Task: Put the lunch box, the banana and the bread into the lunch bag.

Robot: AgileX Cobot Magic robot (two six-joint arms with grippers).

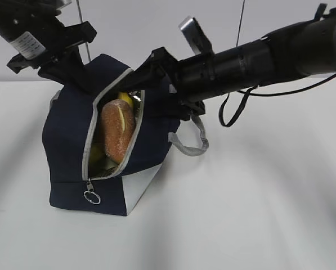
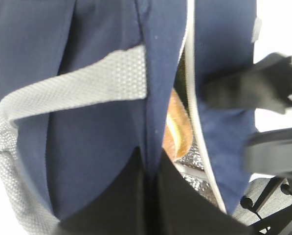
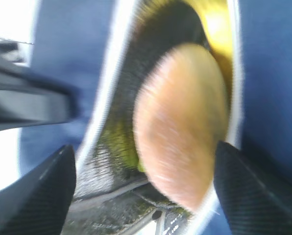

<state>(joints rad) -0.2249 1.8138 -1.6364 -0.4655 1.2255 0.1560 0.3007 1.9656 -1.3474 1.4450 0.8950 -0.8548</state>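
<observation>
lunch bag [image 1: 72, 140]: boxy navy fabric, unzipped
bread [image 1: 117, 136]: oval, crusty, inside
banana [image 1: 126, 99]: mostly hidden
left gripper [image 2: 150, 176]: pinching bag fabric
right gripper [image 3: 146, 191]: spread wide

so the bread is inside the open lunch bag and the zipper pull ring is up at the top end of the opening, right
Not quite. The bread is inside the open lunch bag, but the zipper pull ring hangs at the bottom end of the opening, near the bag's base. The exterior view shows this.
</observation>
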